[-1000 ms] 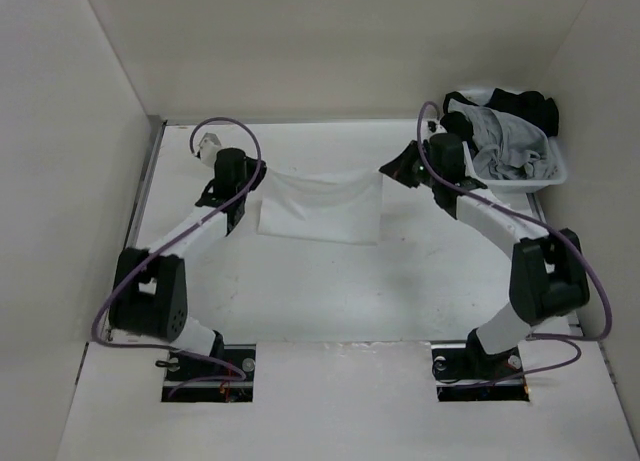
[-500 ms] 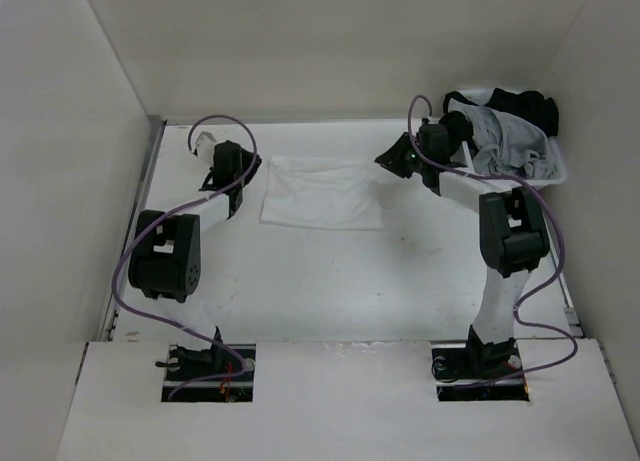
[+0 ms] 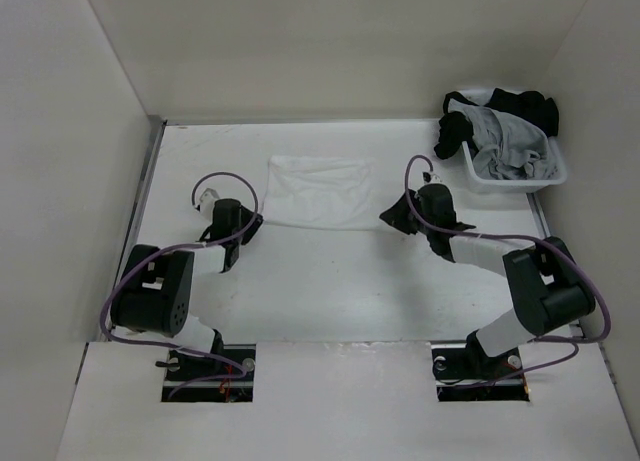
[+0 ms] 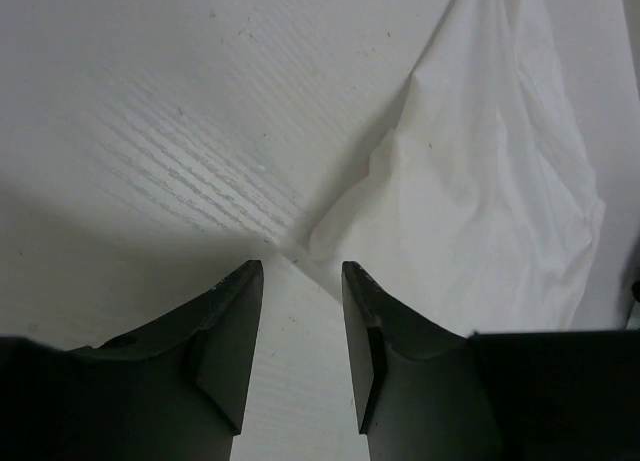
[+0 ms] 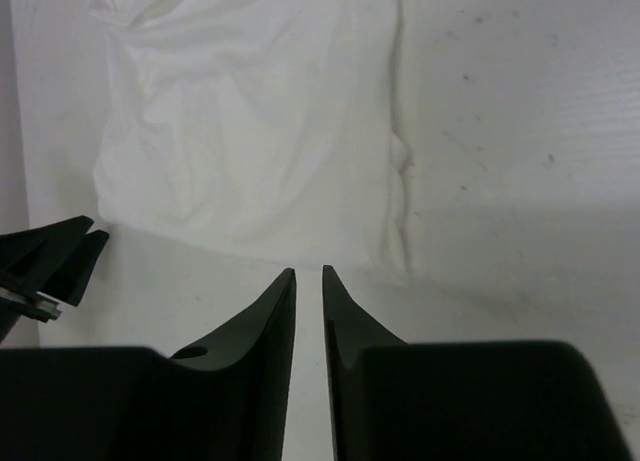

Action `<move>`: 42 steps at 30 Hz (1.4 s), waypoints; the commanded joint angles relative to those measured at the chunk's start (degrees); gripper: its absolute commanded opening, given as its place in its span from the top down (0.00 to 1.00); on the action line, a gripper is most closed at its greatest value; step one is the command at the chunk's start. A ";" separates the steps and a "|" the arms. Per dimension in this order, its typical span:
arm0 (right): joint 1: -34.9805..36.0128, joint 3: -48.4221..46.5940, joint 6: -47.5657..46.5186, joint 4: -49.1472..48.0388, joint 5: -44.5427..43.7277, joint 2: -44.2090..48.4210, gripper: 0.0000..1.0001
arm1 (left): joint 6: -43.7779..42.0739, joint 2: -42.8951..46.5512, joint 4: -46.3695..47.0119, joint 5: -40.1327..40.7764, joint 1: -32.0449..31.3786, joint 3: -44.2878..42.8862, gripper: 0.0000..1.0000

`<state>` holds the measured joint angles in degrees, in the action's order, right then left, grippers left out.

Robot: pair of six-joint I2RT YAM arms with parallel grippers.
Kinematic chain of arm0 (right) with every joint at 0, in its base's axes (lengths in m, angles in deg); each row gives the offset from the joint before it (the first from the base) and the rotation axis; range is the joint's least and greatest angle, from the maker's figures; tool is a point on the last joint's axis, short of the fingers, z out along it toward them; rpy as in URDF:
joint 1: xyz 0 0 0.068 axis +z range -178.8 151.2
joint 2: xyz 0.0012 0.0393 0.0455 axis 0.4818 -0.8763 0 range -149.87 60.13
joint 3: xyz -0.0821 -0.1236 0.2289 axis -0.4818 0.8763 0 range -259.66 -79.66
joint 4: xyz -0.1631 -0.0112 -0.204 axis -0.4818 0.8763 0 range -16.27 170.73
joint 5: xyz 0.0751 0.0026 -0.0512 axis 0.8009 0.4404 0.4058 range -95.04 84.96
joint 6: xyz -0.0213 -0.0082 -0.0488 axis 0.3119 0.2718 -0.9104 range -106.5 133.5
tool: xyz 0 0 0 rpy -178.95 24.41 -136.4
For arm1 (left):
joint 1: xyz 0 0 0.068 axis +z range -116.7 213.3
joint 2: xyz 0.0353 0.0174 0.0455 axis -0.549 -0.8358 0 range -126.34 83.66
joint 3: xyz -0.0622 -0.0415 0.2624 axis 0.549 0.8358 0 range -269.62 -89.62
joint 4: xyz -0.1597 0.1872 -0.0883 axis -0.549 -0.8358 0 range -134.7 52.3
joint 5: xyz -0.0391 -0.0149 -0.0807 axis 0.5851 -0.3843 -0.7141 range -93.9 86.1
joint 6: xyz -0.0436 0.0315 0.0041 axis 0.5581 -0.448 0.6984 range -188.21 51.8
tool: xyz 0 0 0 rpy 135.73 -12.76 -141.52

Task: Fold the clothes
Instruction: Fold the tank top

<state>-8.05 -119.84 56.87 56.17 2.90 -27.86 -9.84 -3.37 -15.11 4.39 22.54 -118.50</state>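
White top (image 3: 322, 189) lies flat on the counter (image 3: 330, 281), far-centre; the left hand (image 4: 300, 271), parted and empty, sits by its near-left corner, the right hand (image 5: 308, 273), barely parted, by its near-right. Tub (image 3: 515, 184) of grey and black garments (image 3: 505, 141) stands far right.

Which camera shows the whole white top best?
The top camera. It looks down on the white top lying flat on the table, every edge showing. The left wrist camera catches only part, with one corner. The right wrist camera shows most of it, but the far end is cut off.
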 commanded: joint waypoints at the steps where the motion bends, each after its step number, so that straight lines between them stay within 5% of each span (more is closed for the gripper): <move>1: -0.32 3.17 -0.22 -6.25 -1.97 1.68 0.75 | 0.96 -1.48 5.01 -1.88 0.88 -0.64 0.64; 10: -0.50 4.77 2.33 -7.84 -2.23 -4.03 0.61 | 2.80 -7.90 7.82 -4.34 1.14 -2.05 0.72; 16: -0.32 2.83 3.29 -8.37 -0.92 -7.28 0.61 | 3.15 -8.60 7.56 -4.78 1.49 -1.70 0.83; 25: -0.85 1.60 4.87 -9.33 1.28 -10.36 0.78 | 3.68 -8.87 7.82 -4.69 1.06 -1.97 0.91; 31: -0.85 2.30 5.67 -12.05 0.84 -9.58 0.99 | 3.42 -7.55 8.70 -4.87 0.97 -1.35 0.98; 37: 0.38 7.04 3.65 -9.26 0.32 5.60 1.00 | 3.68 7.97 4.24 -8.98 0.79 2.07 1.00; 42: 5.82 10.91 -0.57 11.00 -3.36 33.26 1.00 | 0.79 35.73 -15.16 -10.32 0.18 3.05 1.00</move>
<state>-5.58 -109.75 59.63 57.15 1.90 -7.05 -6.78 20.00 -20.60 -4.02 23.10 -115.07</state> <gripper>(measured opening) 0.005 0.010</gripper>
